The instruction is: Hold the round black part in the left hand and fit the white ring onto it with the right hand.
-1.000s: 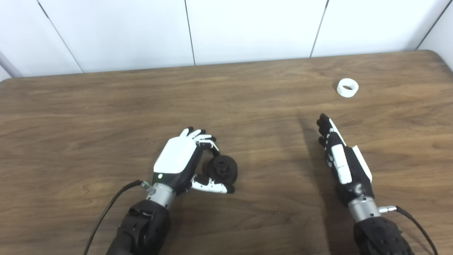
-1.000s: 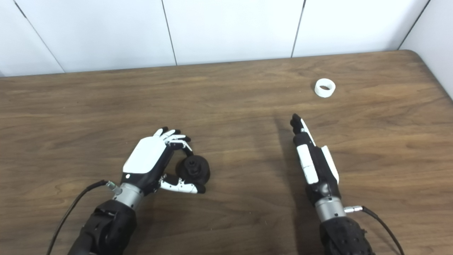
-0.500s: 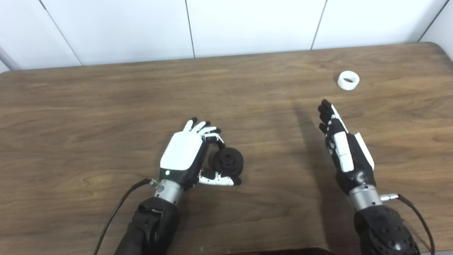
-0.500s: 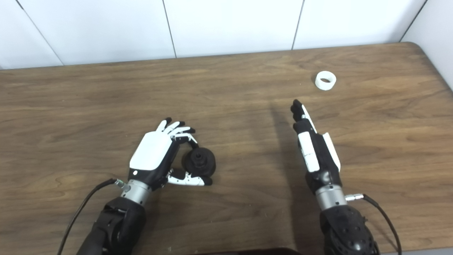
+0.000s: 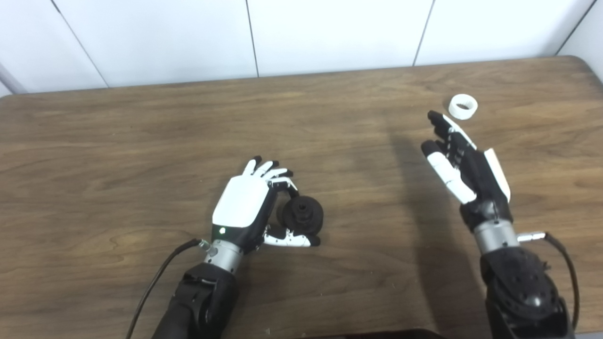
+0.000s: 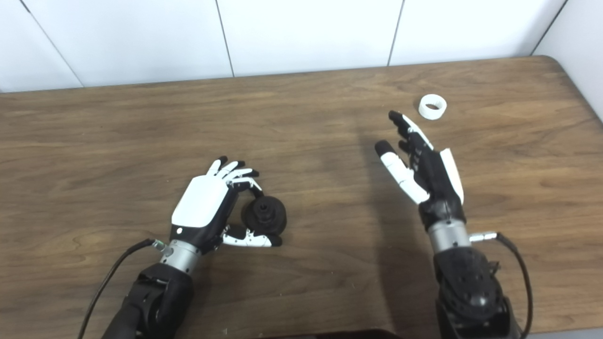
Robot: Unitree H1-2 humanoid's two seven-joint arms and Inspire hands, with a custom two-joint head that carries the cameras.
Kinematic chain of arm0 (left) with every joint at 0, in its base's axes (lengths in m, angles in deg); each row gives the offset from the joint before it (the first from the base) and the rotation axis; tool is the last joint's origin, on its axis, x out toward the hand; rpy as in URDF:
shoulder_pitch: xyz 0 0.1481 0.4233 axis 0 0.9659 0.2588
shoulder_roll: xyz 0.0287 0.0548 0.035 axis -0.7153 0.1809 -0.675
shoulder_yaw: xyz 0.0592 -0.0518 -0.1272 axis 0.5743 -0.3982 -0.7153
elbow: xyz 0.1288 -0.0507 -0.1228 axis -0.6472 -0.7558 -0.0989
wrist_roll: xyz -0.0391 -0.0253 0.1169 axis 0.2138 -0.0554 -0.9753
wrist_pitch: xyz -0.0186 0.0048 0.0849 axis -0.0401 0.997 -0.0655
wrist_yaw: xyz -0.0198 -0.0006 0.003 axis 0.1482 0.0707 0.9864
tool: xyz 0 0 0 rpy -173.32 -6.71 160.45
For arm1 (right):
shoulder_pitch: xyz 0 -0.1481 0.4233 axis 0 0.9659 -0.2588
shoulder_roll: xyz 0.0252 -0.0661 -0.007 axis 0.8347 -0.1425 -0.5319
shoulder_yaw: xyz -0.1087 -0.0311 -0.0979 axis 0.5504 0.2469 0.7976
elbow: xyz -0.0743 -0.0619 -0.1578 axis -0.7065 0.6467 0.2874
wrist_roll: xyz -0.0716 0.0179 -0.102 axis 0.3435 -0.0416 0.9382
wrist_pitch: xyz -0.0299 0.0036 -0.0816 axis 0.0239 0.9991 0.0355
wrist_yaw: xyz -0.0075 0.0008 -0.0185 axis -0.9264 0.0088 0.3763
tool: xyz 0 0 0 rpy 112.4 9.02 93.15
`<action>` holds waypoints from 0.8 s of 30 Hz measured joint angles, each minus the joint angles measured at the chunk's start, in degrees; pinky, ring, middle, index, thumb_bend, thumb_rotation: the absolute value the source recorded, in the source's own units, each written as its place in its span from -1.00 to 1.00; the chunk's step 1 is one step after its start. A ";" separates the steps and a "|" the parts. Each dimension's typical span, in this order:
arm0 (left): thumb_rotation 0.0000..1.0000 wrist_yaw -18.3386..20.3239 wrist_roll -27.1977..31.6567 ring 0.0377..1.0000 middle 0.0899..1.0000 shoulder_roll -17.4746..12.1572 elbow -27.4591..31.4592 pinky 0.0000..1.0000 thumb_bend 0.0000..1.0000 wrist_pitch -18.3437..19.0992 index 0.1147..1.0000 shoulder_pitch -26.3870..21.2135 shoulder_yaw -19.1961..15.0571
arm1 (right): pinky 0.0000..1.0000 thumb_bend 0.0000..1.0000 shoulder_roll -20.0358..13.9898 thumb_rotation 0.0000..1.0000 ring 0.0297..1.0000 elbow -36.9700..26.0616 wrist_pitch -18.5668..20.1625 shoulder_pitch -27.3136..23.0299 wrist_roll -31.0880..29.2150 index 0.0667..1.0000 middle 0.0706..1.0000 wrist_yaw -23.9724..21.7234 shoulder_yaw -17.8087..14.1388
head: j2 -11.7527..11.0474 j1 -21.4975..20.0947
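The round black part (image 5: 304, 215) rests on the wooden table (image 5: 118, 141) near the front centre, its hub facing up. My left hand (image 5: 245, 205) is curled around its left side, fingers over the far edge and thumb along the near edge, shut on it. The white ring (image 5: 462, 106) lies on the table at the far right. My right hand (image 5: 464, 162) is open above the table, fingers stretched toward the ring and thumb spread to the left. Its fingertips stop just short of the ring, a little to its left.
The table's far edge meets a white panelled wall (image 5: 330, 33). The table's far edge runs close behind the ring. Cables trail from both wrists toward the front edge.
My right hand has moved forward and to the right toward the ring, and its thumb has spread out. The left hand and black part stayed put. The camera tilted slightly early on.
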 measured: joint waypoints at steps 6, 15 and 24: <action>-0.90 0.95 0.12 0.81 0.58 -0.16 0.12 0.97 0.04 0.18 -0.16 -0.05 -0.20 | 0.79 0.26 -4.41 -0.10 0.79 -0.50 4.39 -5.13 7.19 0.53 0.72 -1.06 -0.97 | -0.79 -1.42; -0.89 1.35 1.69 0.81 0.59 -1.56 0.26 0.98 0.04 -0.98 -0.16 0.04 -0.81 | 0.91 0.41 -11.96 -0.36 0.93 2.62 4.91 -10.76 19.98 0.49 0.81 -5.15 0.46 | -1.15 -6.77; -0.89 1.26 3.21 0.81 0.59 -3.31 0.17 0.99 0.04 -3.02 -0.16 0.23 -2.18 | 1.00 0.48 -15.61 -0.57 1.00 10.89 4.89 -17.22 24.70 0.49 0.87 -8.95 0.18 | -1.85 -12.05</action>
